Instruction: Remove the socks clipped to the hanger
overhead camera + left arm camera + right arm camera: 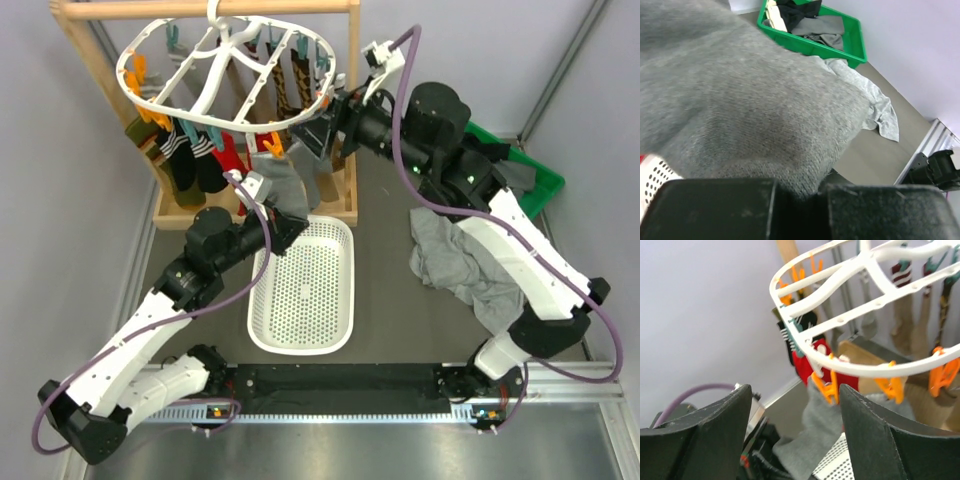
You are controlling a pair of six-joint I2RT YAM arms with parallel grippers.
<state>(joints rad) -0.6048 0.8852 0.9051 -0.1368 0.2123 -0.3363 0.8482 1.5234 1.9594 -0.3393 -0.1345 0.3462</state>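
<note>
The white oval hanger [230, 75] hangs from the wooden rail, with several socks clipped under it: striped black, red [232, 152], argyle and grey. My left gripper [287, 228] is shut on the lower end of a grey sock [280, 185], which still hangs from an orange clip [272, 148]. In the left wrist view this grey sock [740, 100] fills the frame above the fingers [715, 210]. My right gripper [320, 128] is open beside the hanger's right rim. In the right wrist view the orange clip [825, 387] on the grey sock [815, 435] lies between its open fingers [875, 435], below the hanger [850, 315].
A white perforated basket [262, 322] lies under the hanger's front. The wooden rail stand [350, 150] holds the hanger. A green bin [545, 180] with dark garments stands at the right, with a heap of grey garments [455, 262] in front of it.
</note>
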